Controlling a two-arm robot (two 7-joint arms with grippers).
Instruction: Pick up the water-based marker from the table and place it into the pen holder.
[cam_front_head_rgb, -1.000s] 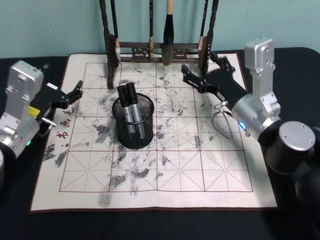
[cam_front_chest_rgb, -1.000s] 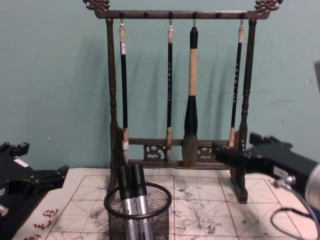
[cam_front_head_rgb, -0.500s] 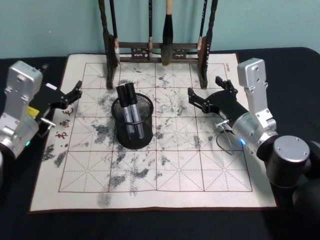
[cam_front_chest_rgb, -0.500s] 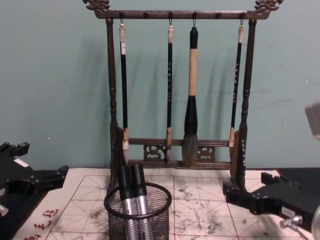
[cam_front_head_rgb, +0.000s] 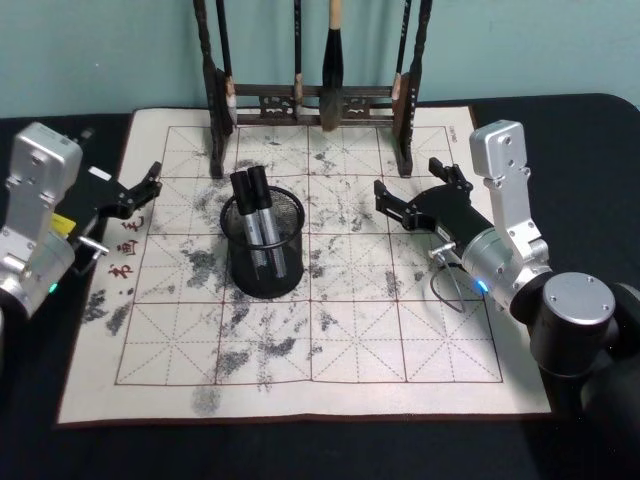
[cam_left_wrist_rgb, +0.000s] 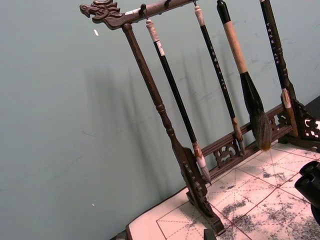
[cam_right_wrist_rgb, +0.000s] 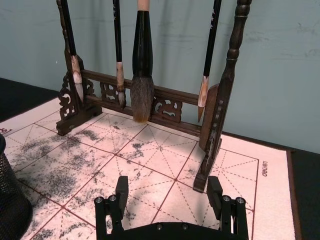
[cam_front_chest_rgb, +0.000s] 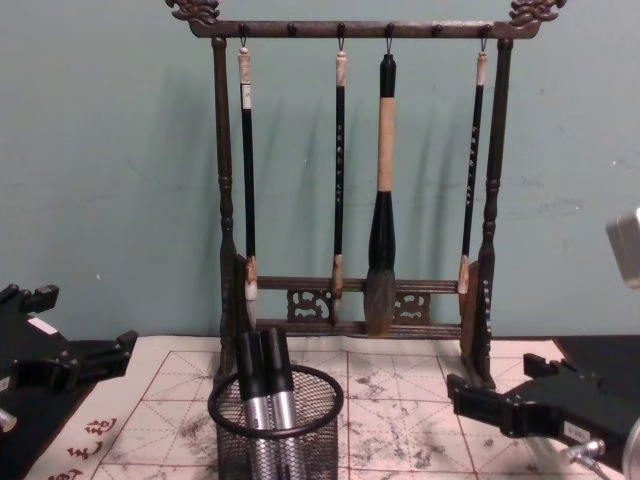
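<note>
Now, marker: two water-based markers (cam_front_head_rgb: 258, 222) with black caps and silvery barrels stand side by side in the pen holder, leaning toward 11 o'clock in the head view; the caps rise above the rim.
Pen holder: the black wire-mesh pen holder (cam_front_head_rgb: 265, 268) stands upright on the mat, left of the mat's centre, at about 6 o'clock from the left foot of the brush rack.
Table: the black table (cam_front_head_rgb: 300, 450) carries a white mat (cam_front_head_rgb: 400, 340) with red grid lines and grey ink smudges.
Brush rack: a dark carved brush rack (cam_front_chest_rgb: 225, 200) stands at the 12 o'clock edge of the mat with four brushes hanging from its top bar; the third from the left is the thickest.
Right gripper: the right gripper (cam_front_head_rgb: 415, 185) hangs over the mat at 3 o'clock from the pen holder, well apart from it, pointing toward the rack's right foot; its two black fingers (cam_right_wrist_rgb: 122, 192) are spread with nothing between them.
Left gripper: the left gripper (cam_front_head_rgb: 146, 188) sits at the mat's left edge, at 9 o'clock from the pen holder and apart from it; its fingers are parted and empty.
</note>
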